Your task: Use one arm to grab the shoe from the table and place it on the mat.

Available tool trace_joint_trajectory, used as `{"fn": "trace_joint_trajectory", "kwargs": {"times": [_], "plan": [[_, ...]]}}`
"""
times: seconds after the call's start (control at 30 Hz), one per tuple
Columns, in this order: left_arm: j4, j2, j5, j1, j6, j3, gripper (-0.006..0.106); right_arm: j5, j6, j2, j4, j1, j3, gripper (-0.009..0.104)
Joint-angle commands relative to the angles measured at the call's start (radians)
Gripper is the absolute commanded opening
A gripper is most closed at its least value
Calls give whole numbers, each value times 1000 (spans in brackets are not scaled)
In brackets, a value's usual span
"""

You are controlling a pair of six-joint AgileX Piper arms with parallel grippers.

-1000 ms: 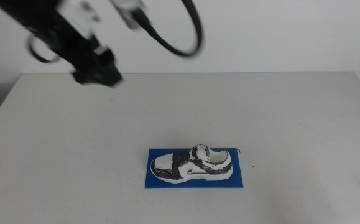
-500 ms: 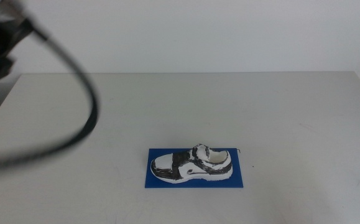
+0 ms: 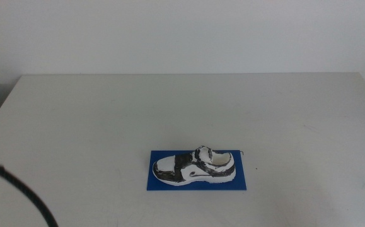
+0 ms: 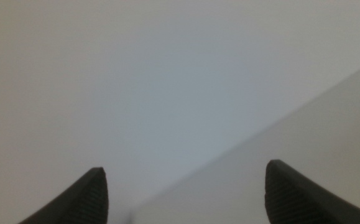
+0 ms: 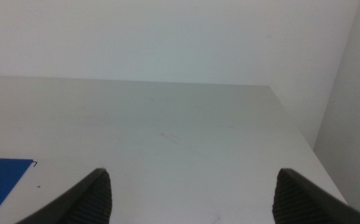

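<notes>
Resting on mat (image 3: pixel 196 178): shoe (image 3: pixel 193 166), long axis w/ mat's, toe twd left-arm side. Task looks done. Left gripper (image 4: pixel 183 186) jaws wide, empty, facing wall, off table (image 3: pixel 106 120); only its cable (image 3: pixel 24 192) seen in middle view. Right gripper (image 5: pixel 192 190) wide too, waiting, mat corner just in view.

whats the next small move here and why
Probably none beyond parking the arms: the shoe sits upright, fully on the blue mat. The left hand is open and empty, off the table's left side; the right hand is open, empty and waiting.
</notes>
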Motion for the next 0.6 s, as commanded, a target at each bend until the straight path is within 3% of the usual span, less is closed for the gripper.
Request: {"fn": "trace_joint_trajectory", "kwargs": {"times": [0.0,0.23,0.57], "plan": [[3,-45,-104,2,-92,50,83,-79,-13,-21,-8,-5,-10,66],[96,-234,-115,12,-325,308,83,-79,-13,-21,-8,-5,-10,66],[87,-544,-69,47,-490,569,83,-79,-13,-21,-8,-5,-10,66]]}}
